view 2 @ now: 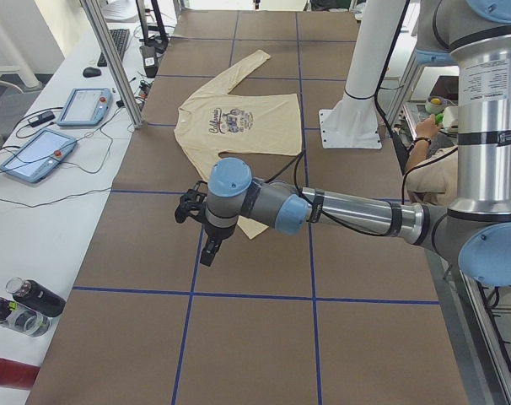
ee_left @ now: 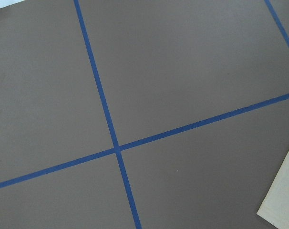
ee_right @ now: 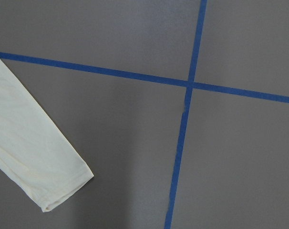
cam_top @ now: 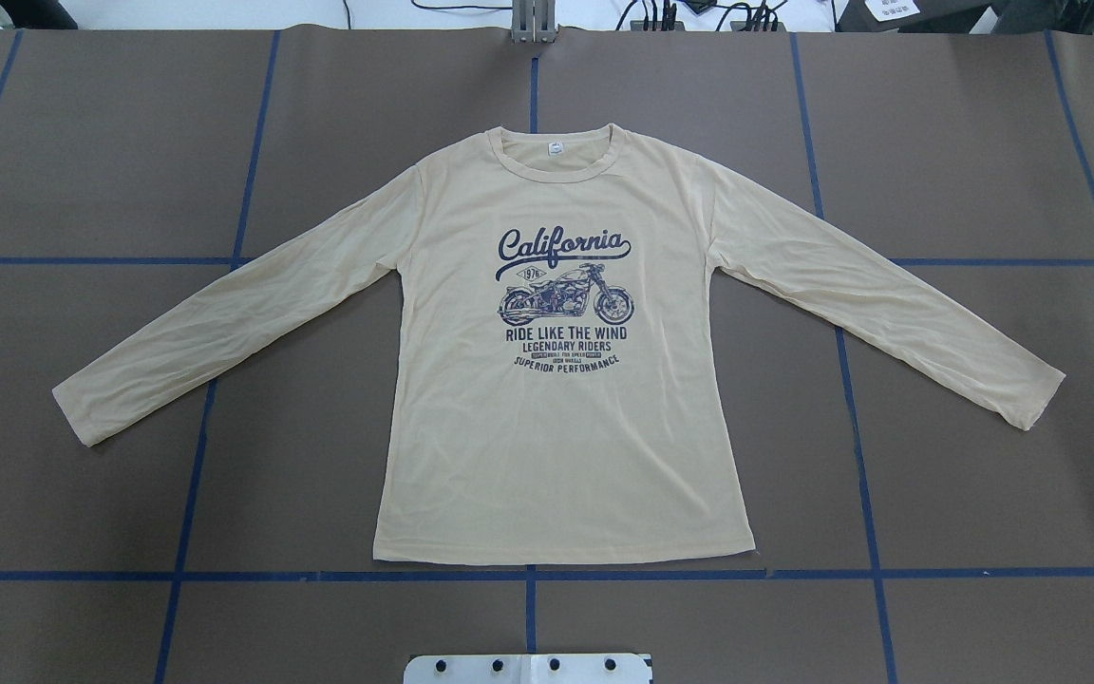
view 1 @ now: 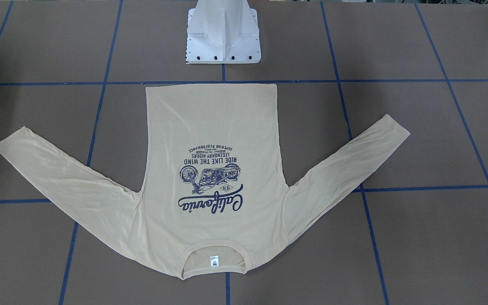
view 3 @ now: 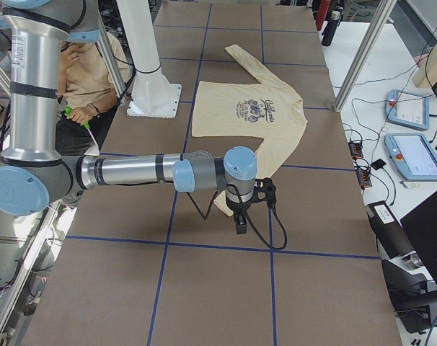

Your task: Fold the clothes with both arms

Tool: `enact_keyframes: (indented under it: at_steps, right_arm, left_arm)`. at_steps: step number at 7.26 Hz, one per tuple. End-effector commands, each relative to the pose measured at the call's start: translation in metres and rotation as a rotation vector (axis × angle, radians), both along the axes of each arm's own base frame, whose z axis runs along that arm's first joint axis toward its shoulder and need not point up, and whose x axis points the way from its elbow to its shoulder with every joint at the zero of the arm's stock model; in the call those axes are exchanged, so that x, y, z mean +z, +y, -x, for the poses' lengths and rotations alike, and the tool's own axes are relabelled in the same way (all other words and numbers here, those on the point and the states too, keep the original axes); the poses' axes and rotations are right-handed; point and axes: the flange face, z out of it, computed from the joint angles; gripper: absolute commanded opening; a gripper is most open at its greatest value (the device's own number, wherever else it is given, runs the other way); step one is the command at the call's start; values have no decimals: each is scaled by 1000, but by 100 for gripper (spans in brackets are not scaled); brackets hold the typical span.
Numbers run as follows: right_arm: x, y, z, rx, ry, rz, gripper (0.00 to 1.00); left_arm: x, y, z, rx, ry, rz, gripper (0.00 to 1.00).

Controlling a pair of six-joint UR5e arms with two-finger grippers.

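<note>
Garment location: the T-shirt (cam_top: 556, 446) lies flat, print up, on the table (cam_top: 82, 142). It sits at the centre of the overhead frame, collar toward the top edge and hem just above the lower blue tape line (cam_top: 224, 576). The sleeves splay to lower left and lower right.
Left gripper: the left gripper (view 2: 207, 251) hangs over the table near one cuff. We cannot tell whether its jaws are open or closed.
Right gripper: the right gripper (view 3: 239, 222) hangs near the other cuff (ee_right: 58, 191). We cannot tell its jaw state either.
Risk, layer pick-up: the fabric looks thin. We judge that a shallow pinch may take one layer only, so the sleeve would gape instead of folding.
Risk, skew: unequal travel of the two arms would likely drag the body off square.
Risk, rucking: fingers sliding across the cloth could bunch it.
Hidden: both arms are absent from the overhead and front-facing frames.
Cut off: neither wrist frame shows fingers. The left wrist frame holds only a cloth sliver (ee_left: 283, 195) at lower right.
Illegible: the neck label (cam_top: 556, 147) text.
</note>
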Motion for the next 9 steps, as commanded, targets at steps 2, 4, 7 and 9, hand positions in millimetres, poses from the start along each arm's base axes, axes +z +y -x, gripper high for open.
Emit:
enact_keyframes:
  at_steps: [2,4,7,9]
  right_arm:
    - [4,3,1,-2,-11,8,100]
    - [32,5,5,-9,-19,60,100]
    - [31,-9,77,-111,-71,40,100]
    - [51,-10,106,5,-89,139,100]
  left_arm:
    - [10,-4,2,-5,-7,-6,100]
    - [13,1,1,-4,-6,-3,100]
    - [17,0,-2,5,-2,-35,100]
    - [14,4,-10,46,115,-21,100]
